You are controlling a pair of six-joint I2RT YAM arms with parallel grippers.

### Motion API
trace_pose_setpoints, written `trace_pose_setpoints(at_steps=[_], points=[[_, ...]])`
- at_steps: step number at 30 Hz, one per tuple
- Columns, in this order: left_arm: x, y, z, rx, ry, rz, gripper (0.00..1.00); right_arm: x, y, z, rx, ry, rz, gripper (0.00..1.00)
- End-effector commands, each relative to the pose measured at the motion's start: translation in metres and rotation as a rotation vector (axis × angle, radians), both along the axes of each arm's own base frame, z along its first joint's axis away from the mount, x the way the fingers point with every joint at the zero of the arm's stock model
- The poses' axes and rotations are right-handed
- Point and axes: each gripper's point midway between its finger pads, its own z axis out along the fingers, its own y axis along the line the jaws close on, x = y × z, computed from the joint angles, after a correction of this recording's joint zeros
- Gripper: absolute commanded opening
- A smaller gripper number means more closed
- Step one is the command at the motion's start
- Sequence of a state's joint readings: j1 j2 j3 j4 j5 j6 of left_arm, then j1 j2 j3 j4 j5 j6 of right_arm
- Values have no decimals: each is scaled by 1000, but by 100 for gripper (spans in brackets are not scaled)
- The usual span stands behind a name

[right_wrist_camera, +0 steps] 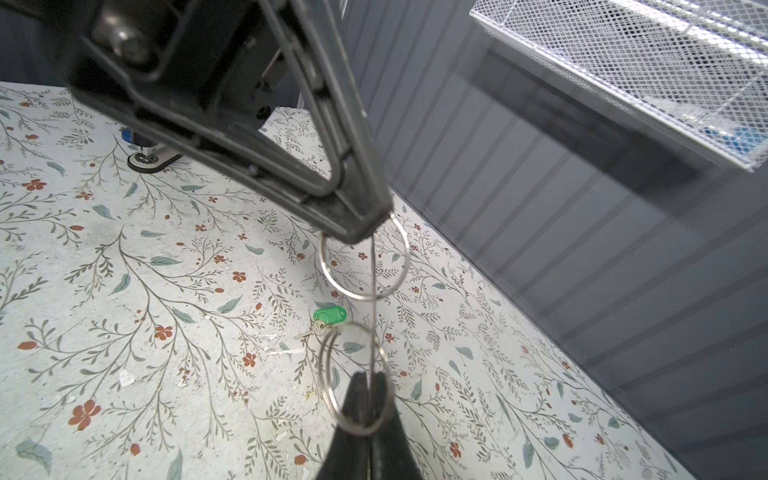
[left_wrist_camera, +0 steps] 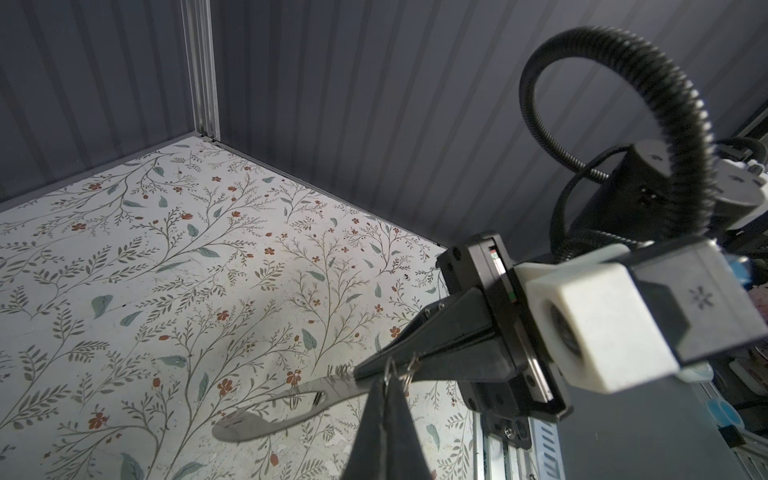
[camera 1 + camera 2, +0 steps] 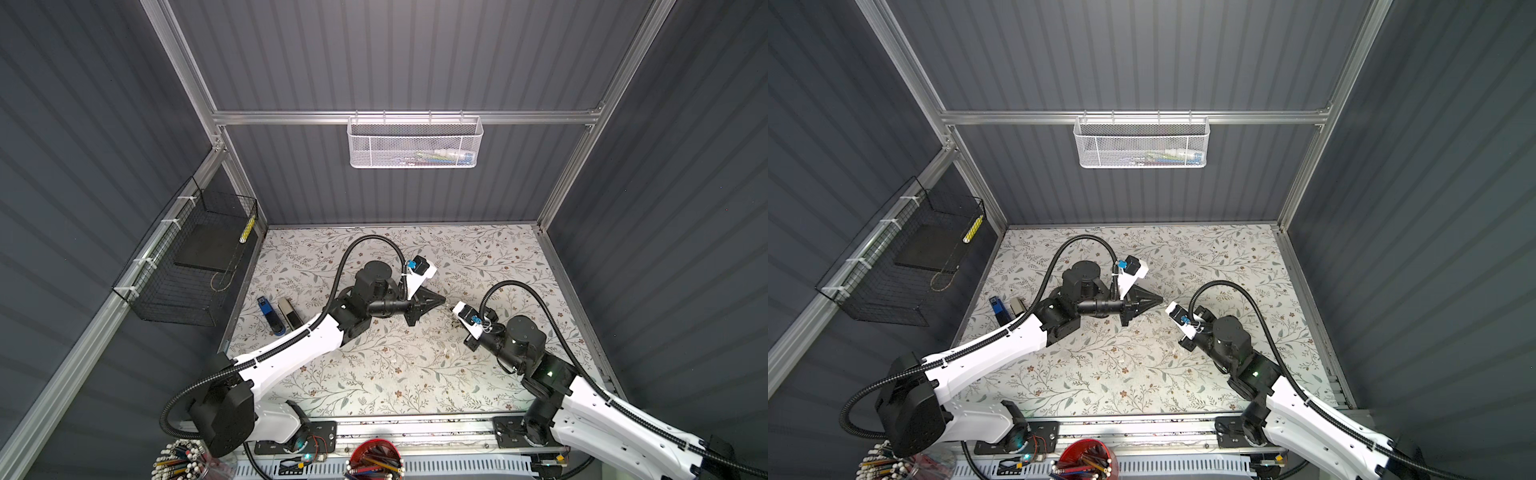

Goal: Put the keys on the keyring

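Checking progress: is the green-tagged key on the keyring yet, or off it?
Off: the green-tagged key lies on the table; the left gripper and right gripper hold the keyring up.

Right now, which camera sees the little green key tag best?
The right wrist view: the green tag lies in plain sight on the flowery table, with its silver key. In both top views I cannot make it out, and the left wrist view does not show it.

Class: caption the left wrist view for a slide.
Left hand and right hand pinch the ringed end of a flat grey oval-cutout metal keyring above the floral table.
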State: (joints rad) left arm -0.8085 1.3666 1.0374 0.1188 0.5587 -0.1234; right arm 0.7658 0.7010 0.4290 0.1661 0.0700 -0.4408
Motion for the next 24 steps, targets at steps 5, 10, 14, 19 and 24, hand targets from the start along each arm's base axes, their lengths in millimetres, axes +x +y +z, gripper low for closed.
trace_pose_setpoints(at_steps=[5, 10, 14, 19, 24], points=[[4, 4, 0, 105, -21, -32, 0, -2, -9, 1, -105, -40, -1, 0], [5, -1, 2, 80, 5, -53, 0, -3, -10, 6, -80, -44, 14, 0], [6, -9, 6, 7, 52, -67, 0, -5, -3, 2, -56, -14, 44, 0], [5, -13, 8, -10, 82, -84, 0, -6, 0, 0, -48, -7, 60, 0], [11, -12, 15, -50, 50, -49, 0, -14, 11, -1, 12, 48, 124, 0]])
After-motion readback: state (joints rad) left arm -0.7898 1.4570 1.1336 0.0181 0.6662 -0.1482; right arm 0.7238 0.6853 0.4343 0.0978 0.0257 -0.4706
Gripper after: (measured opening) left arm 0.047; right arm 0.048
